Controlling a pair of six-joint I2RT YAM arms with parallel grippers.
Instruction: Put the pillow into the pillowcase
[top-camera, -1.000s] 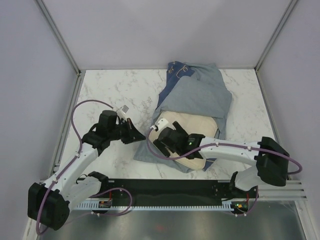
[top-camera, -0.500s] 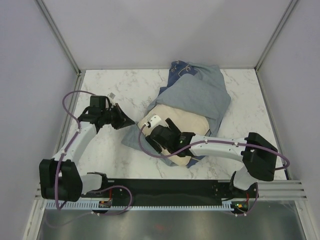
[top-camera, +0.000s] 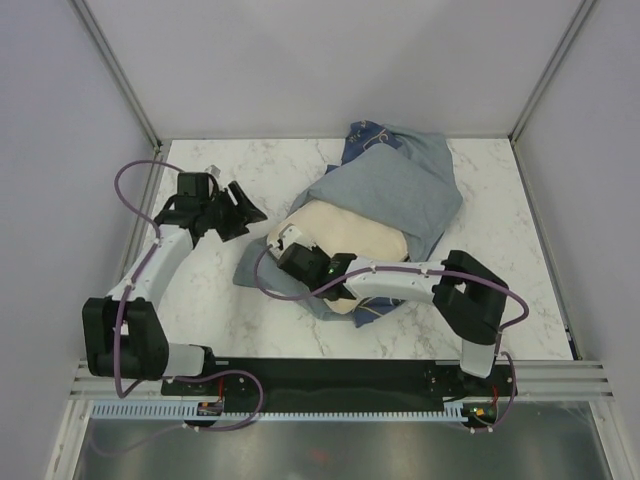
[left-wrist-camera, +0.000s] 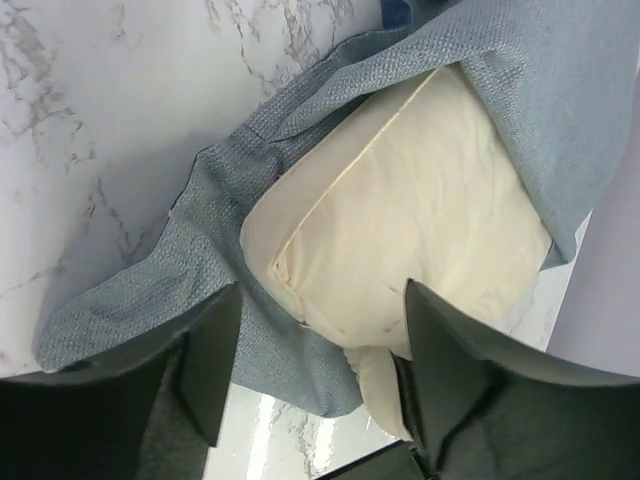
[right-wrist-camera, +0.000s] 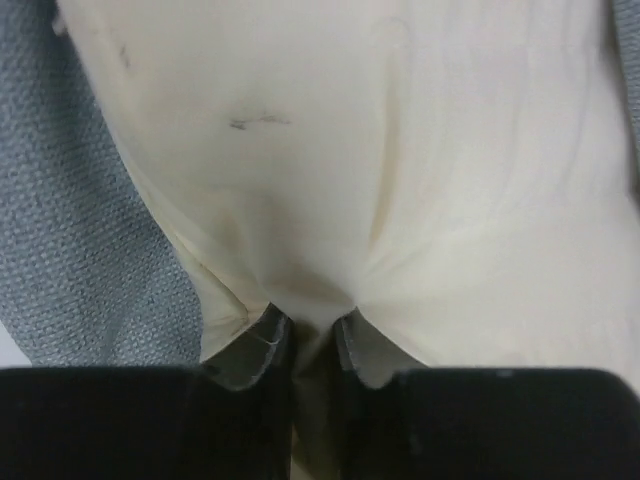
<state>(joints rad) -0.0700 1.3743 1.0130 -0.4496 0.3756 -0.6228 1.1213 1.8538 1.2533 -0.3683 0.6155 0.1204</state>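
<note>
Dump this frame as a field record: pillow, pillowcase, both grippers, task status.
pillow: cream, partly inside the pillowcase; near end exposed, far end covered
pillowcase: blue, lying on the marble table; lower layer spread under the pillow
left gripper: open, empty, above the table to the left of the pillow
right gripper: shut on the pillow, pinching a fold of fabric at its exposed end
task status: pillow not yet fully in

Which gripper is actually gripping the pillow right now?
The right gripper: it pinches a fold of the cream pillow. The left gripper hangs open off to the side, holding nothing.
</note>
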